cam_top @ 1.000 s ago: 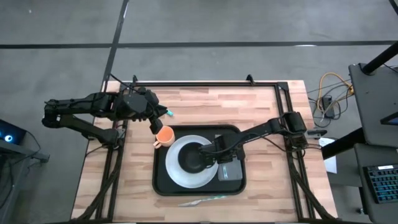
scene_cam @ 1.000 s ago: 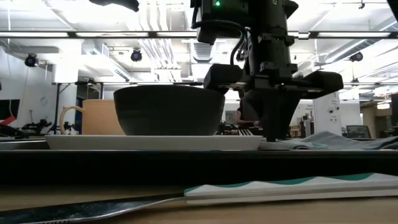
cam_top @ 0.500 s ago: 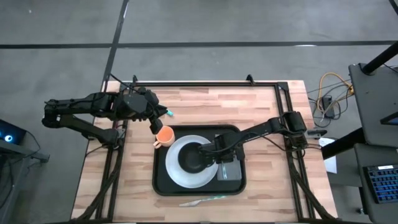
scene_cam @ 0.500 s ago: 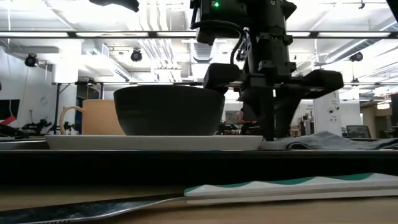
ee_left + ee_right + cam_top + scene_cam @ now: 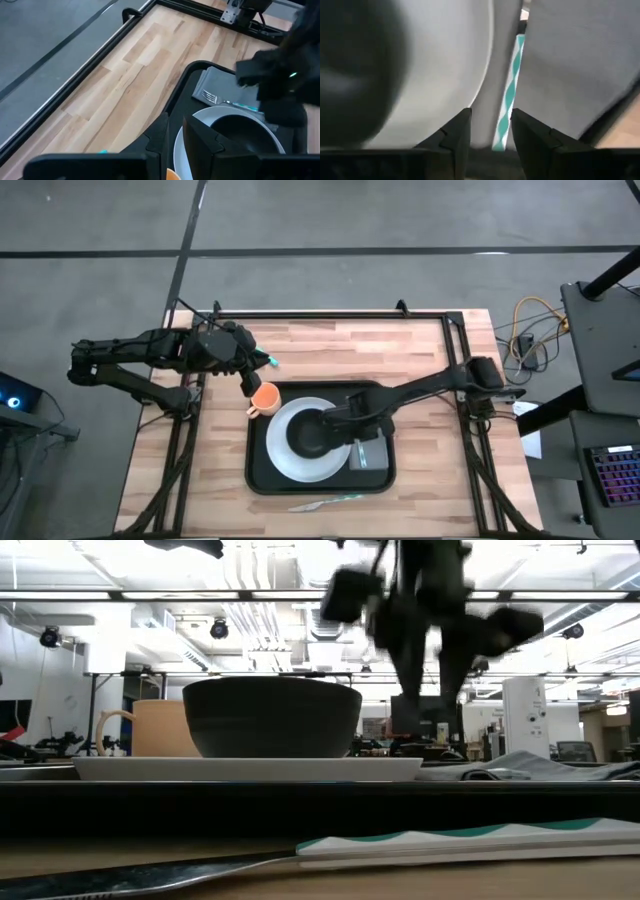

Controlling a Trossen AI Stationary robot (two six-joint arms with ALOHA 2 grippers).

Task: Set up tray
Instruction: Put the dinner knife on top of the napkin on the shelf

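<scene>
The black tray (image 5: pixel 262 470) lies mid-table and carries a white plate (image 5: pixel 283 452) with a black bowl (image 5: pixel 312 435) standing on it, beside a grey napkin (image 5: pixel 374 454). A fork with a teal-and-white handle (image 5: pixel 509 95) lies flat on the napkin beside the plate's rim. My right gripper (image 5: pixel 491 132) hangs open above that handle, pointing down, clear of the tray in the low view (image 5: pixel 430 650). My left gripper (image 5: pixel 177 135) waits high over the table's left, its fingers nearly together, above an orange cup (image 5: pixel 265 397) and apart from it.
The orange cup stands in the tray's far left corner. A knife with a teal-patterned handle (image 5: pixel 325 502) lies on the table near its front edge. Black frame rails (image 5: pixel 330 315) run along the table's far and side edges.
My right gripper has opened, letting go of the fork, and has risen straight up from the tray. The fork stays flat on the napkin.
</scene>
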